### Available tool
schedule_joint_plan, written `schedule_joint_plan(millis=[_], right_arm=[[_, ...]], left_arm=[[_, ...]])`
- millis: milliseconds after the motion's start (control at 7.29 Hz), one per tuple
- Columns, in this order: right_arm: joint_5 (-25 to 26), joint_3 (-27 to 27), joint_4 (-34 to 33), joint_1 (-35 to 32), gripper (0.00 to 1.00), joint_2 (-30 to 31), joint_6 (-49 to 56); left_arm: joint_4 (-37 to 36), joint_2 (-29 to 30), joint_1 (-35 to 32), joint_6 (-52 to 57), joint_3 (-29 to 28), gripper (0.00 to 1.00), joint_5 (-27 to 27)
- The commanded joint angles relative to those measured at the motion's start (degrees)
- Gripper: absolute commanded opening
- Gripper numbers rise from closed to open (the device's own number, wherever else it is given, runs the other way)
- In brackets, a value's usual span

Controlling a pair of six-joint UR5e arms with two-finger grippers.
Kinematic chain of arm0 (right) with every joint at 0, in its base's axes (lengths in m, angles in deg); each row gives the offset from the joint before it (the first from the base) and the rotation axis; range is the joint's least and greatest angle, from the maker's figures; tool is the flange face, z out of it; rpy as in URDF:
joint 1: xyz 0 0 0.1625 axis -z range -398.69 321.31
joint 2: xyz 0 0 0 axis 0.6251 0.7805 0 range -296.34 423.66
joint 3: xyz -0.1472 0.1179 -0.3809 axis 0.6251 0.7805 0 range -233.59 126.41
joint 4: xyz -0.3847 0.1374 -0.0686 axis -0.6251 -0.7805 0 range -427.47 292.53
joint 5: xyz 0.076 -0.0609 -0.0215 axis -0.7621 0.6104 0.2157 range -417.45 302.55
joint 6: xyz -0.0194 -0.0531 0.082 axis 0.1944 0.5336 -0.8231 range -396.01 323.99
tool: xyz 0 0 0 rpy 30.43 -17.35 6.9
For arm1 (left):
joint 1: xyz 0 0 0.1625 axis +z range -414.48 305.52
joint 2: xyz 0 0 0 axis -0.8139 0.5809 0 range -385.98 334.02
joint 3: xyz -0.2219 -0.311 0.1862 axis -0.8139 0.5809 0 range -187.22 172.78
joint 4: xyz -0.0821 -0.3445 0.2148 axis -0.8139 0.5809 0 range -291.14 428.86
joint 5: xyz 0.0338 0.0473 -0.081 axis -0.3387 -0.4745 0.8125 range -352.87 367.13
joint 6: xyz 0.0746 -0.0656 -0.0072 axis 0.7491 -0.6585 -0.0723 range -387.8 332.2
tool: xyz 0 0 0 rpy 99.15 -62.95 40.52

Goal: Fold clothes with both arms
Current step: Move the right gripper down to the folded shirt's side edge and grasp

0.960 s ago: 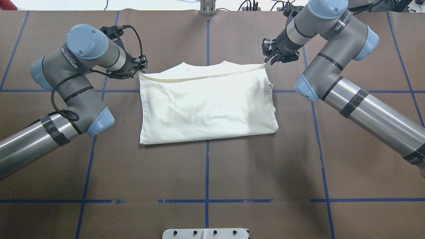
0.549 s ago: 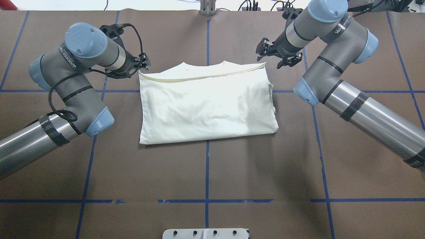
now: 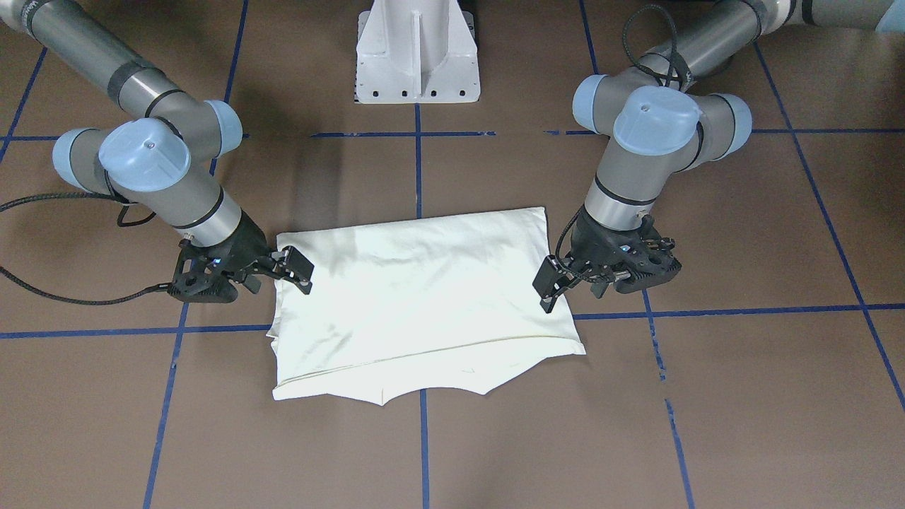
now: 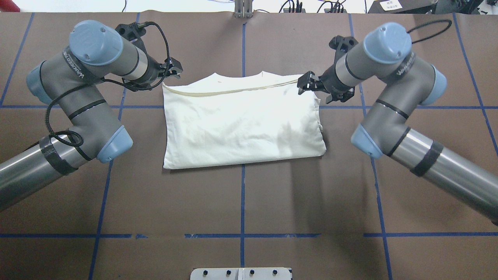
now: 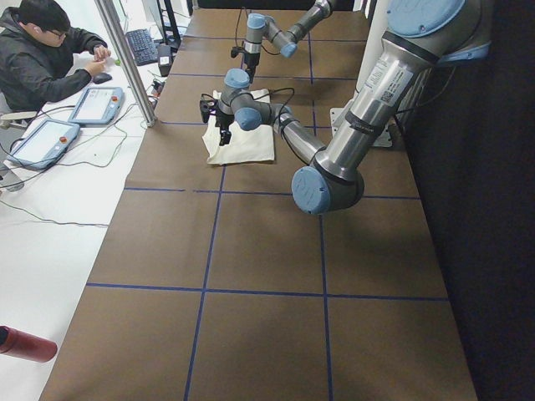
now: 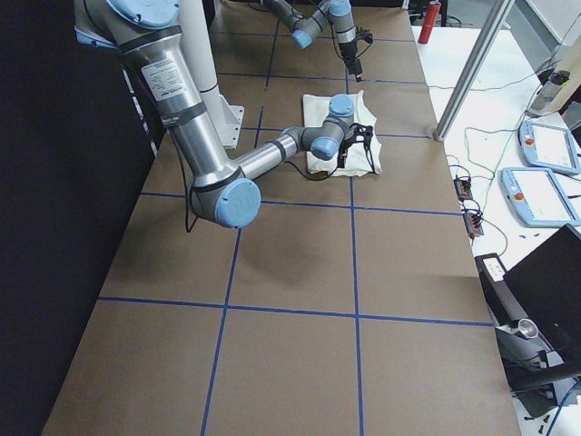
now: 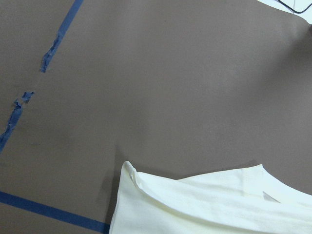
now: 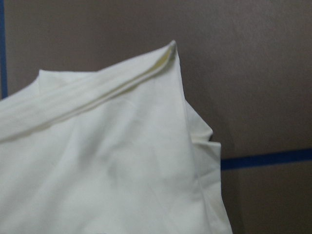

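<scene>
Brown paper covers the table [image 4: 241,202], ruled into big squares by blue tape lines [image 4: 242,186], and it fills nearly everything I can see. My left arm [image 4: 78,101] and right arm [image 4: 393,105] bend in from either side, elbows out, wrists turned toward the middle. Between them lies the cream shirt [image 4: 241,124], folded into a rough rectangle with its plain side up, flat on the paper. A folded band runs across its edge on the side away from my white pedestal base [image 3: 417,56], with a little of the layer beneath peeking out beyond it. My left gripper [image 4: 176,69] hangs just beside the shirt's far left corner, over bare paper, and its wrist camera shows that corner with brown table around it. My right gripper [image 4: 305,83] sits at the far right corner, where its own camera looks down on stacked cloth edges. Both claws look spread and empty, though the fingers are small and dark in these views, so I say that with some caution.
</scene>
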Motion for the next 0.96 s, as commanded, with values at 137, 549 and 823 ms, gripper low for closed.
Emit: schedule_joint_plan(millis=[137, 549, 823], right_arm=[[0.8, -2.1, -0.1, 3.4, 1.00, 3.5, 0.0], [-1.2, -2.3, -0.2, 3.9, 0.02, 3.6, 0.1], [-3.4, -4.4, -0.1, 3.1, 0.00, 4.4, 0.1]], left_arm=[[-0.7, 0.0, 0.5, -0.1, 0.7, 0.98, 0.1], [-0.7, 0.0, 0.6, 0.0, 0.8, 0.98, 0.2], [-0.6, 0.0, 0.8, 0.0, 0.8, 0.96, 0.2]])
